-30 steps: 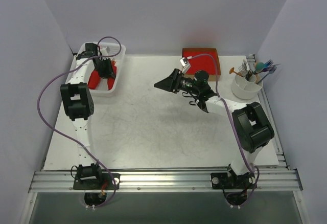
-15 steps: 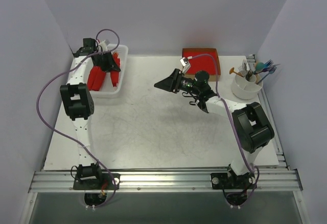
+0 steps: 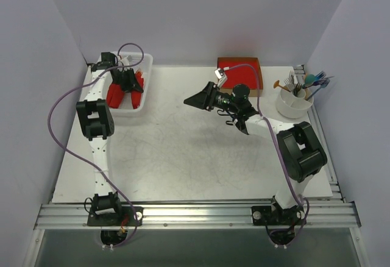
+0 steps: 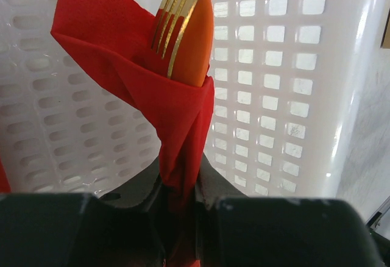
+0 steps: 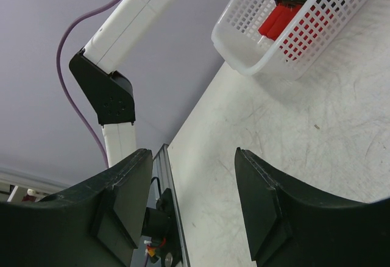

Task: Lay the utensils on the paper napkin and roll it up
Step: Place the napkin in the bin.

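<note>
Paper napkin (image 4: 159, 96): bright red, rolled slim, is lying in the white basket (image 4: 292, 96), with its middle sitting pinched in the left gripper (image 4: 180, 188). A metallic fork (image 4: 178, 8) and an orange spoon (image 4: 196, 41) are poking from one end. Remaining utensils (image 3: 301, 84) are standing in a white cup (image 3: 292, 105).

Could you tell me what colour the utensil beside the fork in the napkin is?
The utensil is orange; the left wrist view shows it best.

The red napkin roll (image 4: 173, 108) hides the handles of the orange spoon (image 4: 196, 41) and the fork (image 4: 178, 11), whose tines run off the left wrist view at 12 o'clock; its middle vanishes inside the left gripper (image 4: 181, 178) at 6 o'clock. From above, the utensils (image 3: 303, 84) in the white cup (image 3: 291, 105) at 2 o'clock are too small to count.
</note>
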You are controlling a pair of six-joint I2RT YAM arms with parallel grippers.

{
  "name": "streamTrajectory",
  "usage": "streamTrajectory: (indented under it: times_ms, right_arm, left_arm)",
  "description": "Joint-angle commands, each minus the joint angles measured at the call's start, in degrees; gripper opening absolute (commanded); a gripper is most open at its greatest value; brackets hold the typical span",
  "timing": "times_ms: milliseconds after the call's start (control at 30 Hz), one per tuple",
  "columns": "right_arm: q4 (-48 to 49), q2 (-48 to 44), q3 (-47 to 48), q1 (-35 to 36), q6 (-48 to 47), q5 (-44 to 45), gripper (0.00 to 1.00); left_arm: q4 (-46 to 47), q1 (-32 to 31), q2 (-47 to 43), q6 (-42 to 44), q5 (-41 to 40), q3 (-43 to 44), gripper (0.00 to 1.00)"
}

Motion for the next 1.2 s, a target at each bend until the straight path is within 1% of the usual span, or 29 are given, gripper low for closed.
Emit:
streamTrajectory:
  times_ms: [0,267,467,500,567,833,900,933,1167]
  right_arm:
    - [4.94,-0.07,0.24,-0.4,0.4,-1.69,0.56]
    - [6.61,0.1,-0.29,-0.4,1.28,-2.04,0.56]
    - [7.49,0.28,-0.38,-0.31,1.9,-2.31,0.56]
    - [7.49,0.28,-0.46,-0.31,1.99,-2.31,0.56]
    - [7.66,0.19,-0.55,-0.31,2.08,-2.48,0.56]
    - [8.37,0.36,-0.64,-0.31,2.43,-2.57,0.56]
    - [8.45,0.28,-0.73,-0.31,2.52,-2.57,0.56]
    - [8.54,0.45,-0.64,-0.31,2.6,-2.57,0.56]
    - [9.16,0.72,-0.73,-0.31,3.13,-2.66,0.55]
  left_arm:
    - [-0.37,0.54,-0.35,1.64,2.75,2.85,0.03]
    - [-2.83,0.63,2.37,3.05,2.93,5.48,0.02]
    - [-3.44,0.63,3.25,4.02,2.13,5.83,0.04]
    - [-3.44,0.63,3.43,4.02,2.13,5.75,0.09]
    - [-3.44,0.63,3.69,4.02,2.05,5.83,0.13]
    - [-3.97,0.63,4.84,4.37,1.69,6.36,0.25]
    - [-4.06,0.63,5.01,4.46,1.87,6.45,0.27]
    - [-4.06,0.63,5.1,4.46,1.78,6.36,0.31]
    - [-4.32,0.72,4.58,4.9,0.99,6.36,0.41]
